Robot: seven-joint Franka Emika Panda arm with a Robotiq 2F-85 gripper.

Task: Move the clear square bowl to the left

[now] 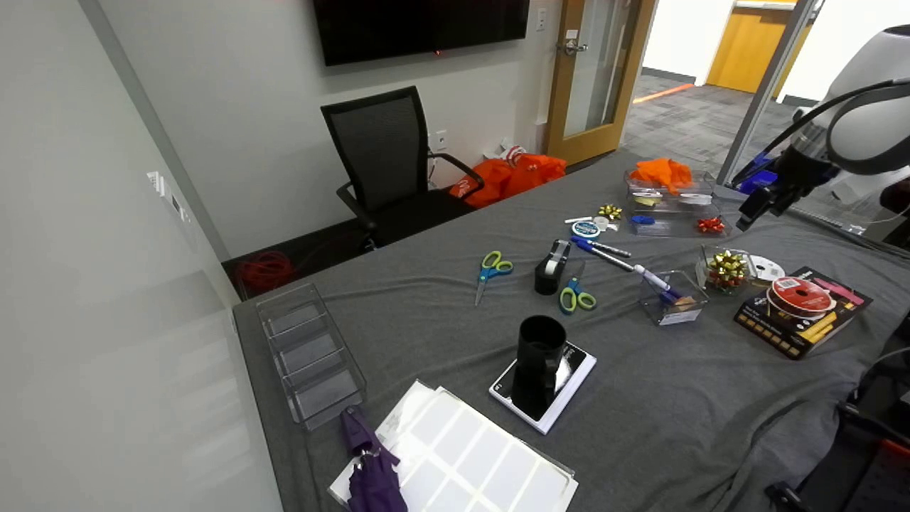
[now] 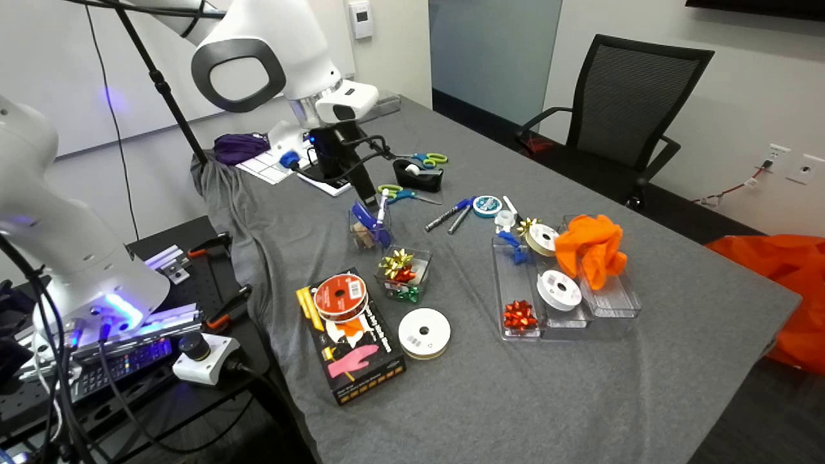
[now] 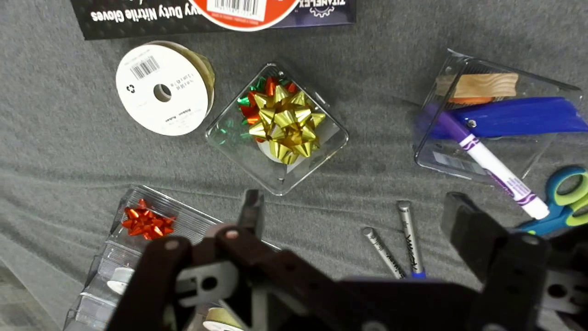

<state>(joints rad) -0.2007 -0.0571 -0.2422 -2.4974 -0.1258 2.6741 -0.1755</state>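
Note:
Two small clear square bowls stand side by side on the grey cloth; I cannot tell which one is meant. One holds gold, red and green bows (image 3: 239, 143); this bowl also shows in both exterior views (image 1: 704, 268) (image 2: 423, 259). The other bowl (image 3: 443, 160) holds a purple marker, a blue piece and wood pieces, and shows in both exterior views (image 1: 679, 318) (image 2: 354, 227). My gripper (image 3: 356, 201) is open and empty above the table. It shows in both exterior views (image 1: 748, 215) (image 2: 368, 198). In the wrist view its left fingertip is near the bow bowl's corner.
A glove box (image 2: 348, 348) with a red spool (image 2: 340, 295) and a white spool (image 2: 424, 332) lie beside the bow bowl. Silver markers (image 3: 410, 239), scissors (image 1: 577, 295), a tape dispenser (image 1: 549, 269), a black cup (image 1: 538, 363) and larger clear tubs (image 2: 564, 332) stand around.

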